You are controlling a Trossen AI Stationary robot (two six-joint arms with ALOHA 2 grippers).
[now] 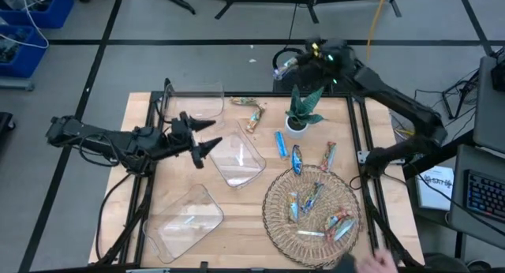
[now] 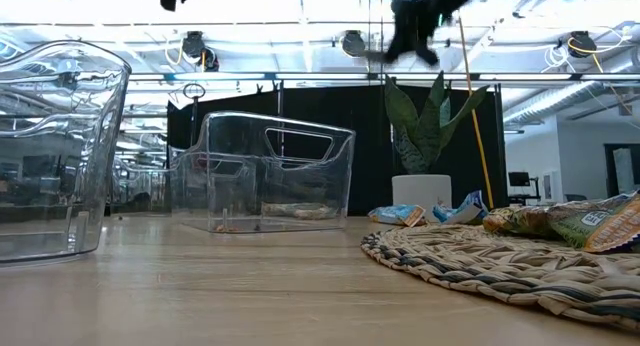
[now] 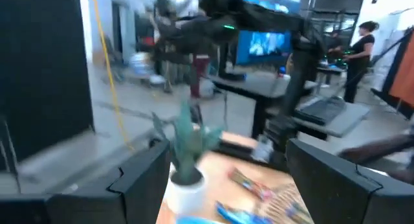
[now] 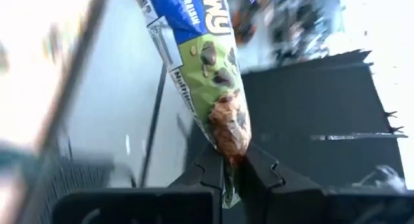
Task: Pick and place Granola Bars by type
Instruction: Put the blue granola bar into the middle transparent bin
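Granola bars [image 1: 316, 198] are mostly heaped on the woven mat [image 1: 278, 218], with a few loose between it and the potted plant [image 1: 304, 107]. One bar [image 4: 207, 68] is clamped in the right gripper [image 4: 236, 169], held high behind the plant. Transport seems under way; delivery into a clear bin [image 1: 237, 158] is judged next, while the left gripper [image 1: 207, 136] waits, fingers apart, over the bins.

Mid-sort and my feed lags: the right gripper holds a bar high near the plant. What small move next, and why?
Probably carry the right gripper toward the far bin before lowering. It is shut on a green bar, up beside the plant, not yet over any bin. The left gripper hangs open between the bins, so pass clear of it.
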